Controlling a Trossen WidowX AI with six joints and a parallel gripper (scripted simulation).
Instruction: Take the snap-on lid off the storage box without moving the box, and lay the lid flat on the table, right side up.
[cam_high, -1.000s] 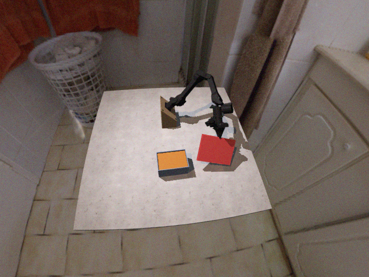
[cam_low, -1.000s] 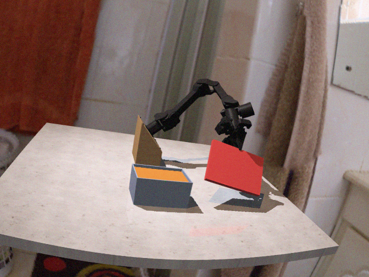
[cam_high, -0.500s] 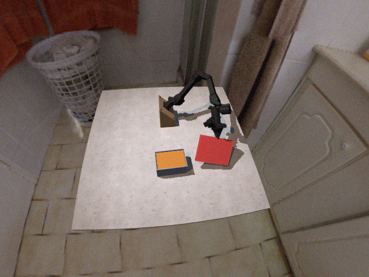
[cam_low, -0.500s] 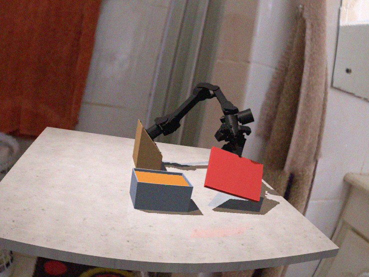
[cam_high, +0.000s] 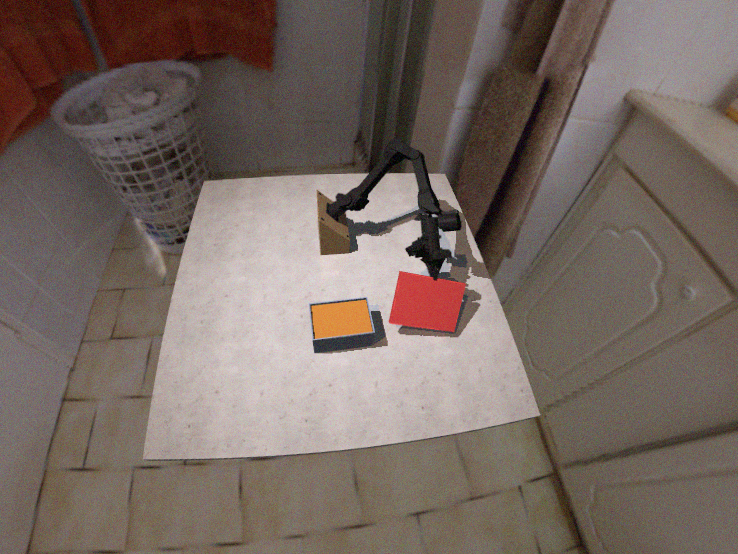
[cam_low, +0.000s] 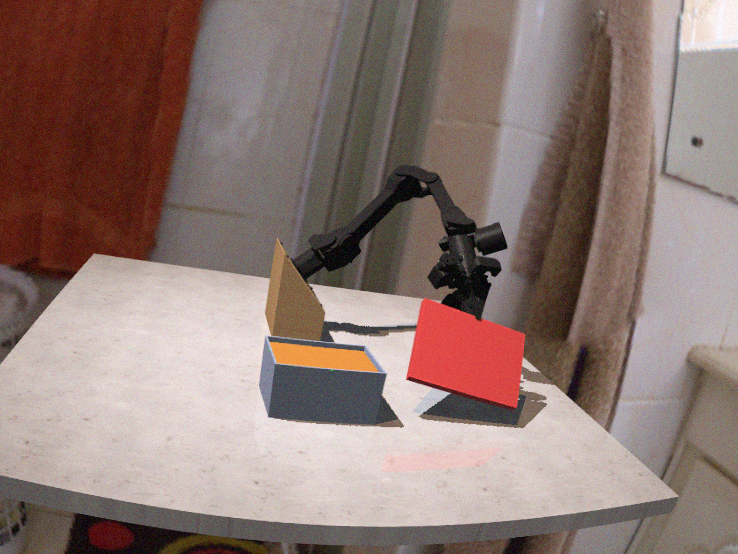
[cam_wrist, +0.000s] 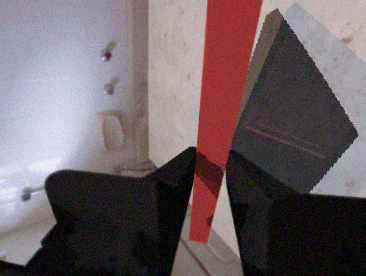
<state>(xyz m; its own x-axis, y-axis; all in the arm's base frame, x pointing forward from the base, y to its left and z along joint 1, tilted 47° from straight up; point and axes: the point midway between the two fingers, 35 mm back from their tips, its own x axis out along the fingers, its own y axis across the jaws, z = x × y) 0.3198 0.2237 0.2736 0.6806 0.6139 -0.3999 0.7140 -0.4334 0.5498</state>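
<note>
The grey storage box stands open near the table's middle, its orange inside showing. The red lid is to the right of the box, tilted, with its far edge raised and its low edge close to the table. My gripper is shut on the lid's far edge, fingers pointing down. In the wrist view the lid shows edge-on as a red strip between the two dark fingers.
The arm's tan wedge base stands behind the box. The white table ends a short way right of the lid. A laundry basket stands at the far left, a cabinet on the right.
</note>
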